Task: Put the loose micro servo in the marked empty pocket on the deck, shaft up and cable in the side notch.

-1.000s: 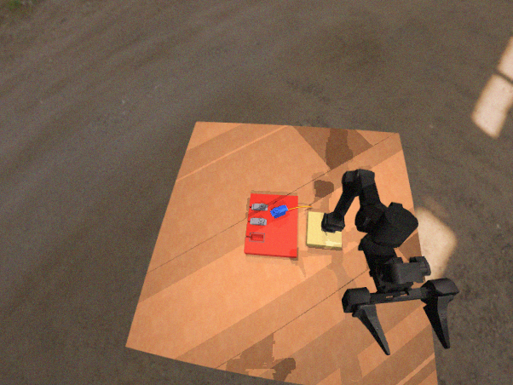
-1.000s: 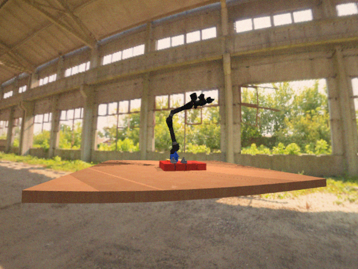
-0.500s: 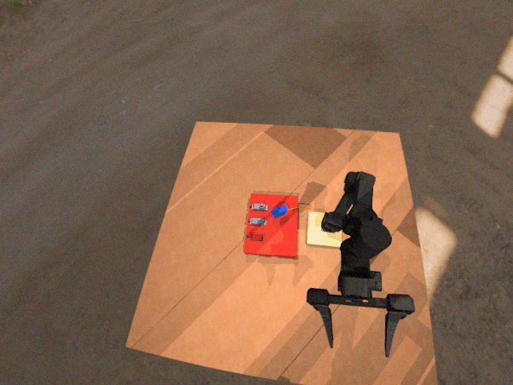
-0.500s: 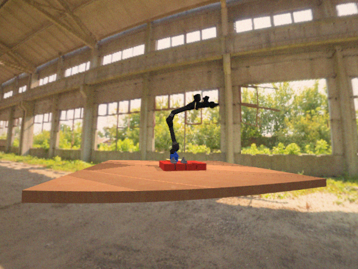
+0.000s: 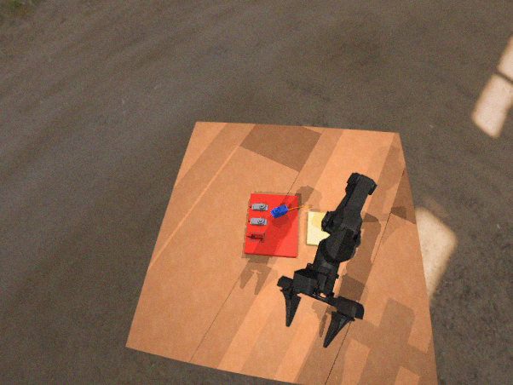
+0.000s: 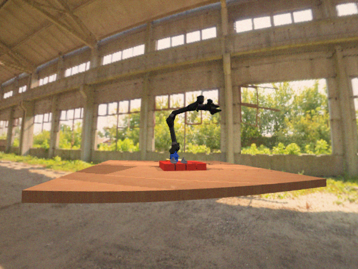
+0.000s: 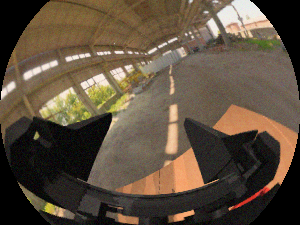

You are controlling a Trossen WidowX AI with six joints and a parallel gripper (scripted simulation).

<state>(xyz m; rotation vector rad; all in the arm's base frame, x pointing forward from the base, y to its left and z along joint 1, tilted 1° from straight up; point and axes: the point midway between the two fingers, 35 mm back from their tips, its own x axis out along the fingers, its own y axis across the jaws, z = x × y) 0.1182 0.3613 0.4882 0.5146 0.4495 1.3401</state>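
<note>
Blue micro servo (image 5: 279, 211) (image 6: 174, 156) lies skewed on the red deck (image 5: 281, 244) (image 6: 196, 166), off the 1 empty pocket (image 5: 256, 237) beside 2 seated grey servos, because the gripper (image 5: 308, 336) (image 6: 220, 109) (image 7: 149, 119), spread wide and holding nothing, hangs well away, having yet to grasp it.

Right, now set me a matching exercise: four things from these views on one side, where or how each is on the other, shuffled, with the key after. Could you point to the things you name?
1. Blue servo (image 5: 279, 211) (image 6: 174, 157)
2. Gray servos (image 5: 258, 221) (image 6: 184, 160)
3. Empty pocket (image 5: 256, 237)
4. Fingers (image 5: 289, 308)

A. Spread apart, holding nothing
B. Side by side in the red deck (image 5: 283, 243) (image 6: 196, 166)
C. On the deck, outside any pocket, orange cable trailing
D. In line with the gray pair, unfilled

1-C, 2-B, 3-D, 4-A
</note>
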